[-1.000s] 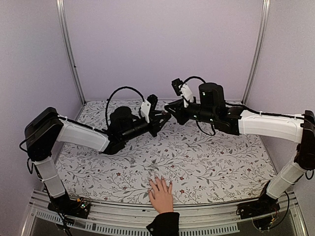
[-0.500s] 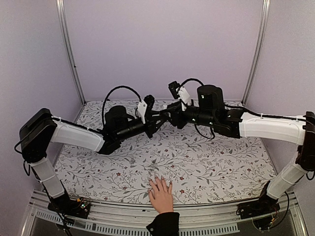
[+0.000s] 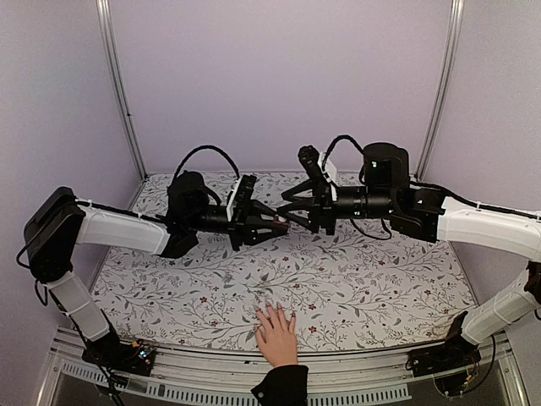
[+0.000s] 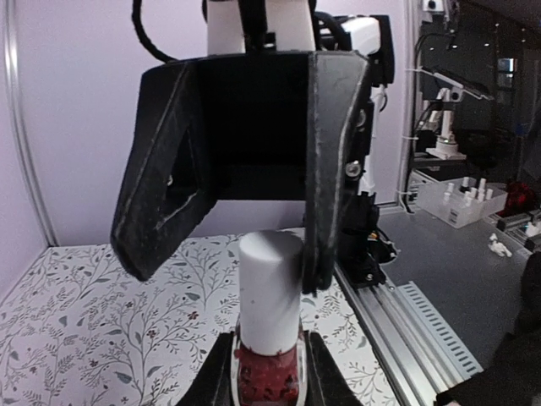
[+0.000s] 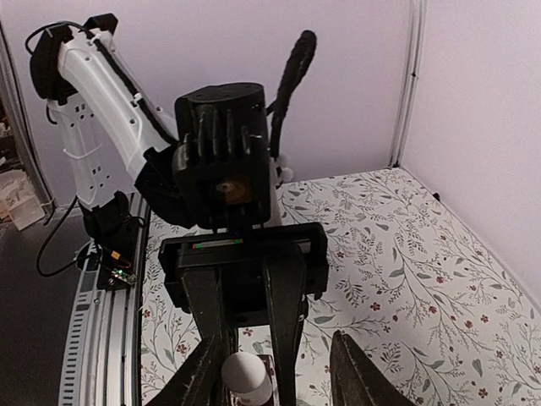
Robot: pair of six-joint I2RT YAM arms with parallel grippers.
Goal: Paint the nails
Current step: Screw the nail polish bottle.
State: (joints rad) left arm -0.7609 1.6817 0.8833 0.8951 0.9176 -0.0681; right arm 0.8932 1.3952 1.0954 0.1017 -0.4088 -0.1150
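Barely begun, I judge: the left hand (image 3: pixel 275 227) is clamped on the dark-red bottle (image 4: pixel 266 382), the right hand (image 3: pixel 286 213) stands parted around its white cap (image 4: pixel 270 288), not yet off, and the nails (image 3: pixel 272 309), well apart from the bottle at the bench (image 3: pixel 380 279) edge, look unpainted.

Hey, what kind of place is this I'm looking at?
Probably a robotics lab test booth: a left arm and right arm bolted to the rail at the table's near edge, plain lilac walls on metal posts, and, in the left wrist view, benches with other equipment beyond.
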